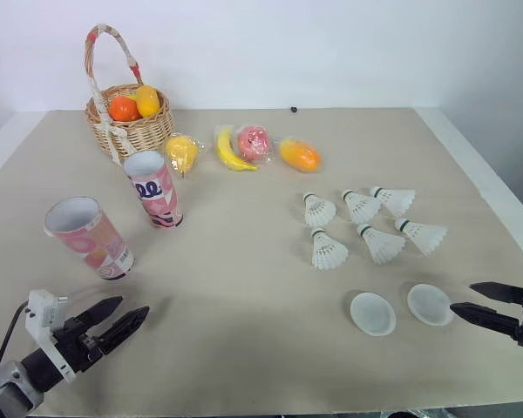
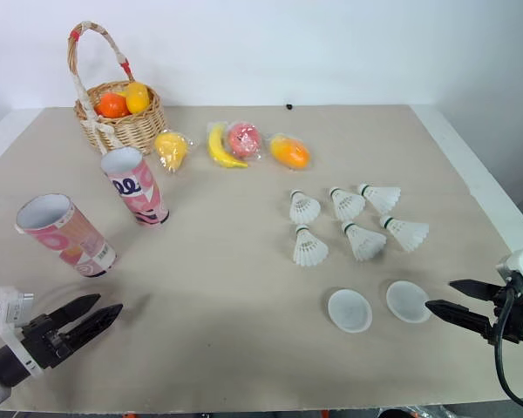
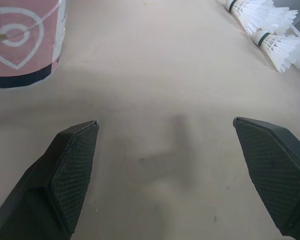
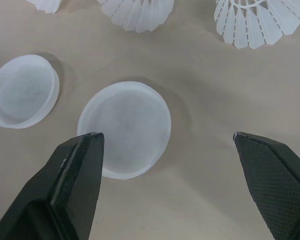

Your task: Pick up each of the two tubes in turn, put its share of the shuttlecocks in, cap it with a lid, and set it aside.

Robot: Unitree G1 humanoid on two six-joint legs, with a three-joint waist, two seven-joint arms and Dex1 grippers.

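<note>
Though fully agape — L pincer (image 1: 132, 306), R pincer (image 1: 463, 296) empty — R near lid (image 1: 430, 304)

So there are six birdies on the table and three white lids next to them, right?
Not quite: there are two white lids, not three. The left eye view shows the left lid and the right lid side by side. Six shuttlecocks on the table is right.
</note>
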